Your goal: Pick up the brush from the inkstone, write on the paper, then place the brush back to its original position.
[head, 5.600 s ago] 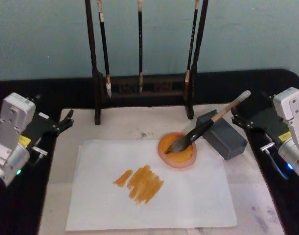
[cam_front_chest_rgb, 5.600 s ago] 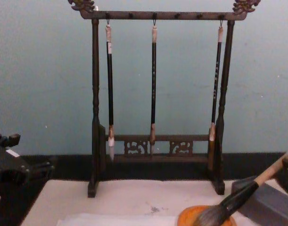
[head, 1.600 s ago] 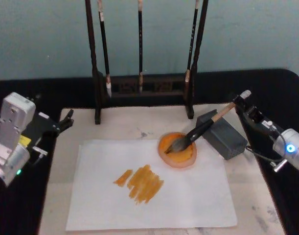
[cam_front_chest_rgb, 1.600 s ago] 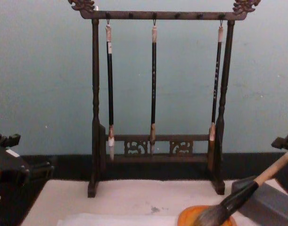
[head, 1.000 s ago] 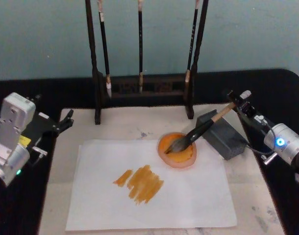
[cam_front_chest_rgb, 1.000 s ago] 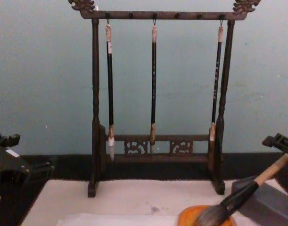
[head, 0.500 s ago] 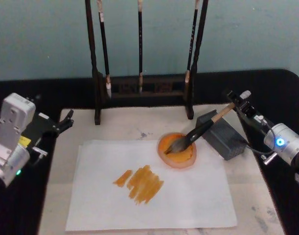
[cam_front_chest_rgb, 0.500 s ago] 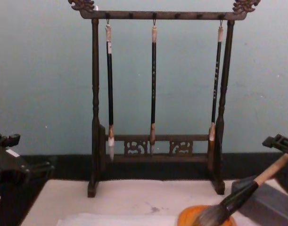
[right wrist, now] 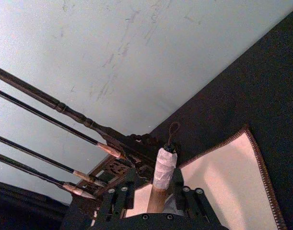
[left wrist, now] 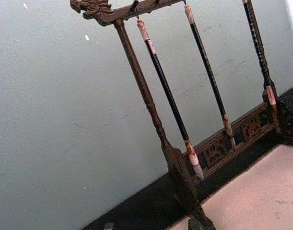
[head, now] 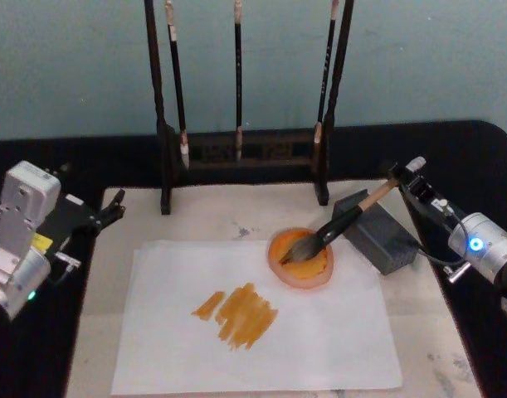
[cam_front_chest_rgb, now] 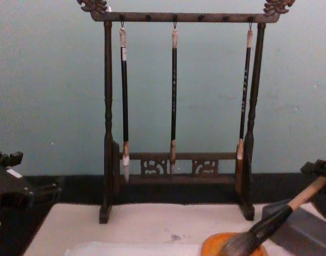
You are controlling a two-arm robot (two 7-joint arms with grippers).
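Observation:
The brush [head: 353, 214] lies tilted, its grey bristles in an orange dish [head: 301, 264] and its handle propped on the dark grey inkstone [head: 379, 236]. My right gripper [head: 401, 177] is at the brush's white-wrapped top end, half open and closing. In the right wrist view that wrapped top [right wrist: 164, 168] stands between the fingers [right wrist: 123, 195] with a gap on one side. In the chest view the right gripper [cam_front_chest_rgb: 320, 169] sits just over the handle's tip. The paper [head: 319, 332] lies in front, marked with orange strokes [head: 236, 312]. At the mat's left edge my left gripper [head: 112, 207] is parked, open.
A tall wooden rack [head: 236, 149] with three thin hanging brushes stands at the back of the pinkish mat [head: 212, 217]. The mat lies on a black table [head: 469, 149] before a pale blue wall. Bare mat shows to the right of the paper.
The right arm swung in from the right edge to the brush's top end, and in the last half second sank a little around it. Brush and left arm have not moved.

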